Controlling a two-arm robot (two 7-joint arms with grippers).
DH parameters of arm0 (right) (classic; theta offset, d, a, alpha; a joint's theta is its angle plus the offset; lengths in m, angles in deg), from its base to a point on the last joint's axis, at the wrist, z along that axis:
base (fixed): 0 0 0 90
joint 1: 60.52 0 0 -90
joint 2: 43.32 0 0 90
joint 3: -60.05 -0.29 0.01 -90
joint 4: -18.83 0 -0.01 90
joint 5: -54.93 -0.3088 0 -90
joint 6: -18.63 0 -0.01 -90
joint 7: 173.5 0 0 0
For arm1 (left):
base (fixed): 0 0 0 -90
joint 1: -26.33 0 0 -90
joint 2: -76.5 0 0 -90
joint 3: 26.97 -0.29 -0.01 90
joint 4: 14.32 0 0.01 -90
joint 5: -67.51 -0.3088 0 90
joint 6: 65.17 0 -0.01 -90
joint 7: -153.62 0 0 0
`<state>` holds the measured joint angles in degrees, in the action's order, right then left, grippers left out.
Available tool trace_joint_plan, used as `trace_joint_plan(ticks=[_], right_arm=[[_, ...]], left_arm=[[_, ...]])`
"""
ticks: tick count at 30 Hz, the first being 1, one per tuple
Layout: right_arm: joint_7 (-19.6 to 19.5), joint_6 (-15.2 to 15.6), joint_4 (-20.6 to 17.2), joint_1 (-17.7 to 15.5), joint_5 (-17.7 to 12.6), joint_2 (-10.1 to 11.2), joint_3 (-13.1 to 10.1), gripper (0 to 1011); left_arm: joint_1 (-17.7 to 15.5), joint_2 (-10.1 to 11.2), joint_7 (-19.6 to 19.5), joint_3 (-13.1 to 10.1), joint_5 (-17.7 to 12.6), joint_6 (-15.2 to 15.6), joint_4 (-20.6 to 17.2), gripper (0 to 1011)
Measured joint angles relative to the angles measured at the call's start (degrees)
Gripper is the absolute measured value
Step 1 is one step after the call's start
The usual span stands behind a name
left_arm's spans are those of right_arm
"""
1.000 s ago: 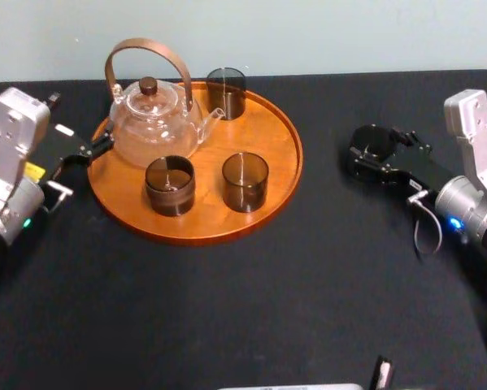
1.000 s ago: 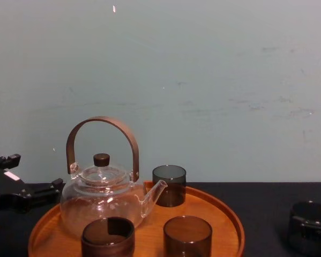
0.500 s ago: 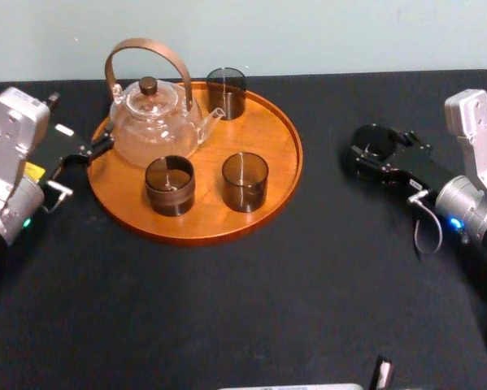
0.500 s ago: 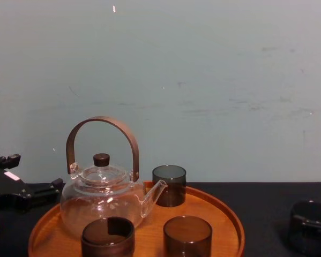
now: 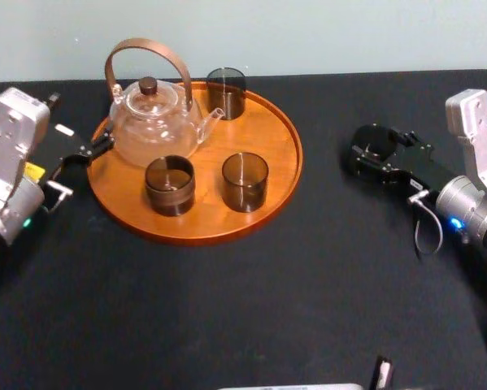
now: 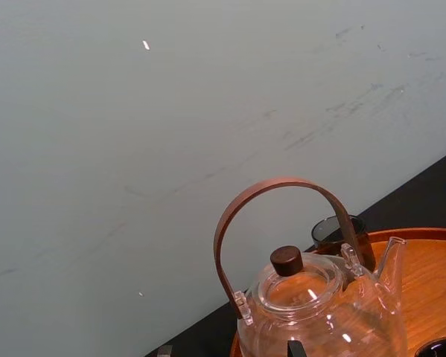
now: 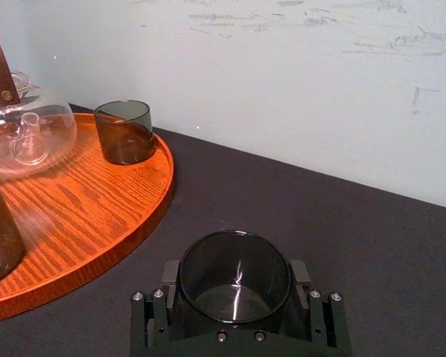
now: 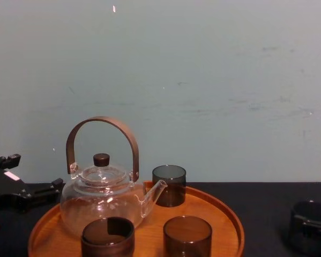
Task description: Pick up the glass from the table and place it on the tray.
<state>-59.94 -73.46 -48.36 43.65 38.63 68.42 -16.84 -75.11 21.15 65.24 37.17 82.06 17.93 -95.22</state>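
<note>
My right gripper is closed around the glass on the table, at 3 o'clock from the tray. My left gripper is at 9 o'clock; it is open and empty.

- No legible text, brand, number or sign in any view.
- Yellow sticker and white tag on the left arm: markings too small to read.

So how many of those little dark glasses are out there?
4. On the tray: a back glass by the teapot, a front-left glass and a front-right glass. The fourth glass stands on the table within the right gripper. None seems hidden.
</note>
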Motion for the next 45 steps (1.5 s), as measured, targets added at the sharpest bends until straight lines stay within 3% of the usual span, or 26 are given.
trace_joint_plan(ticks=[17, 29, 39, 45], right_arm=[[1.03, 0.06, -2.66, 0.04, -0.33, 0.83, 0.53, 900], [1.92, 1.12, -4.49, 2.97, 1.83, 1.0, 3.51, 900], [4.37, 0.57, -1.5, 7.29, 3.23, -0.12, 6.79, 900], [6.28, -1.35, 1.73, 9.95, 3.27, -1.32, 8.42, 900]], left_arm=[[0.0, 0.0, 0.0, 0.0, 0.0, 0.0, 0.0, 1001], [0.0, 0.0, 0.0, 0.0, 0.0, 0.0, 0.0, 1001], [0.0, 0.0, 0.0, 0.0, 0.0, 0.0, 0.0, 1001], [0.0, 0.0, 0.0, 0.0, 0.0, 0.0, 0.0, 1001]])
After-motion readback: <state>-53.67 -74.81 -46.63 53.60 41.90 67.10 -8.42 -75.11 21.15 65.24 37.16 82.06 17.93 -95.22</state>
